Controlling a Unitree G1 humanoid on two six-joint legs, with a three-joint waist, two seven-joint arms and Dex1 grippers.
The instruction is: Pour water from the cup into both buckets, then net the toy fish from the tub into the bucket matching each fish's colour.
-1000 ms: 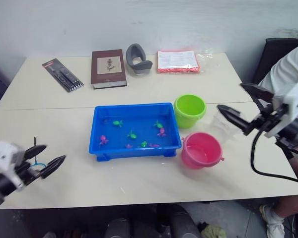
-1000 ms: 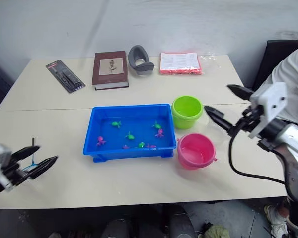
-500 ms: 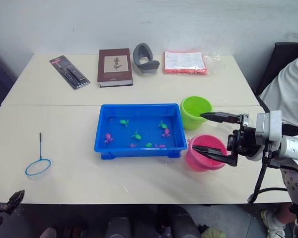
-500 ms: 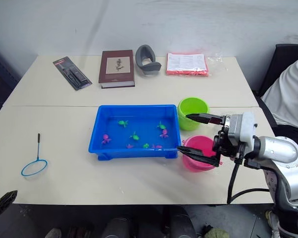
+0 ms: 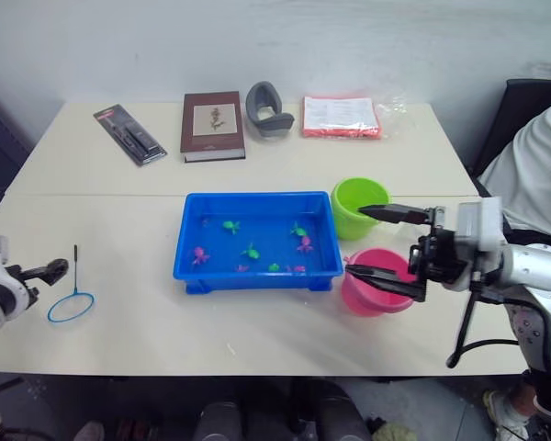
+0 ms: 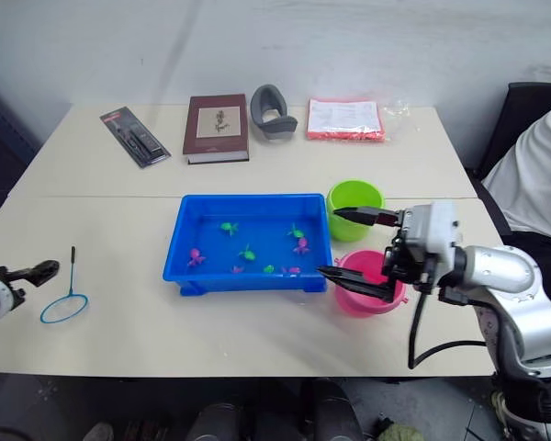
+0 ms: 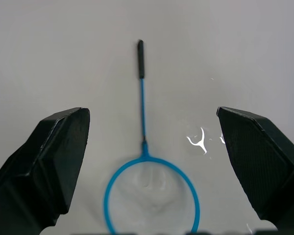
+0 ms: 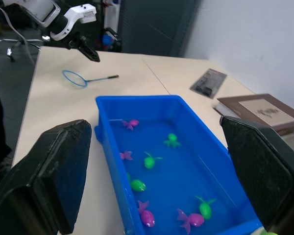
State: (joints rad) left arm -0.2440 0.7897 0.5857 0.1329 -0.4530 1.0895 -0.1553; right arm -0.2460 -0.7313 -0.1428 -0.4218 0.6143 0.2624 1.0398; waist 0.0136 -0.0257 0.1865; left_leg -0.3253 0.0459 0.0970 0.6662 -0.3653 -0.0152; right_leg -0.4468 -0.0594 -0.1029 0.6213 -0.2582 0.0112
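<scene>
The blue tub [image 5: 257, 197] sits mid-table, with several green and pink toy fish [image 5: 251, 251] lying in it. The green bucket [image 5: 360, 207] and the pink bucket [image 5: 376, 285] stand to its right. My right gripper [image 5: 354, 240] hovers open in front of both buckets, near the tub's right end. My left gripper [image 7: 152, 115] is open at the far left, its fingers on either side of a small blue net [image 5: 71, 306] that lies flat on the table. The cup is out of view, and I cannot make out the water.
Along the far edge lie a black package [image 5: 129, 134], a brown book [image 5: 212, 124], a grey curved holder [image 5: 264, 108] and a red-edged packet [image 5: 340, 115]. A person in white [image 5: 542, 175] sits at the right beside a dark chair.
My left gripper has moved from the table's near edge to the net's handle. My right gripper has edged a little left, still open. The camera view has shifted slightly.
</scene>
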